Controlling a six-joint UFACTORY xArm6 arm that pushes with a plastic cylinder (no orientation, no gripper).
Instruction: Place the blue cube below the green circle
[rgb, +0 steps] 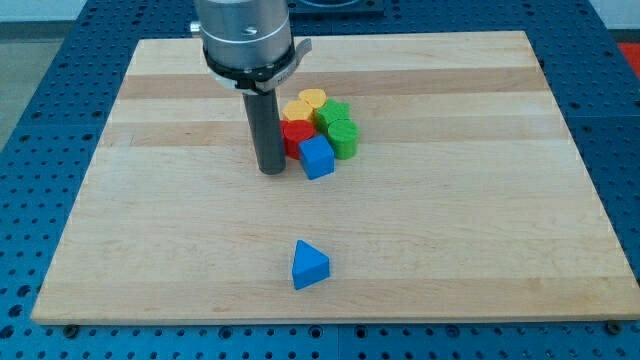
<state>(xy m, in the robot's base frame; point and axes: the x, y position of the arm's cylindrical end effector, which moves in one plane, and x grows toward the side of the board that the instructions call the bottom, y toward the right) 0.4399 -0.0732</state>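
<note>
One tight cluster is seen at upper centre, and the blue cube (317, 158) sits at its lower edge, just below-left of the green circle (343, 138). The tip (271, 170), a bare rod grasping nothing, is planted just left of the cube. Neighbours could be dragged along by a careless shove. Counted: two yellow, two red, two green, one blue triangle (309, 264).

On my feed the wooden table (150, 200) carries a blue triangular block (309, 264) alone near the view's bottom. Up in the cluster I see a red block (295, 132), two yellow blocks (298, 109) (313, 98) and a green block (333, 113), all touching.
</note>
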